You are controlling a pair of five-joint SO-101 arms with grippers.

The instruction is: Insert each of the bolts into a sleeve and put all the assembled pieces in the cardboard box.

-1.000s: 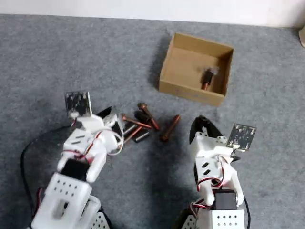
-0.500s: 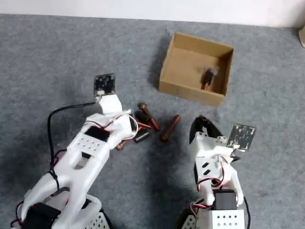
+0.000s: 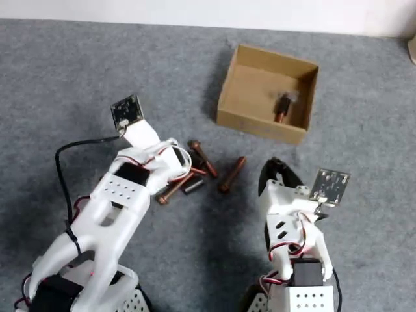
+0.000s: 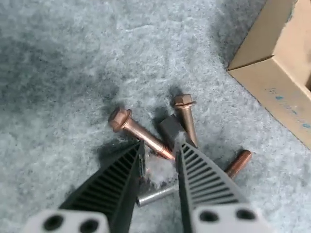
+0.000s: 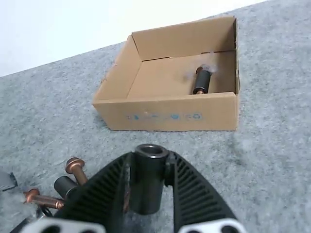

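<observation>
LOOSE HARDWARE ON THE TABLE: The left gripper (image 4: 158,154) hangs low over a heap of parts on the grey carpet (image 3: 84,78). Its jaws are parted a little and grip nothing. The fingertips sit either side of the shank end of a copper bolt (image 4: 138,133), which lies flat with its head pointing away from the gripper. Just beyond, a second bolt (image 4: 186,119) lies against a short dark sleeve (image 4: 169,127). A silver sleeve (image 4: 154,196) lies crosswise beneath the fingers. A third bolt (image 4: 238,163) is partly hidden behind one finger on the box side. The pieces are packed close together, leaving little bare carpet between them.

Off to the side of the heap, the right gripper (image 5: 149,160) is clamped on a black sleeve (image 5: 146,187), held upright with its bore facing up. Ahead of it stands the cardboard box (image 5: 165,115), open at the top. One assembled piece (image 5: 200,81) lies inside by the near wall.
</observation>
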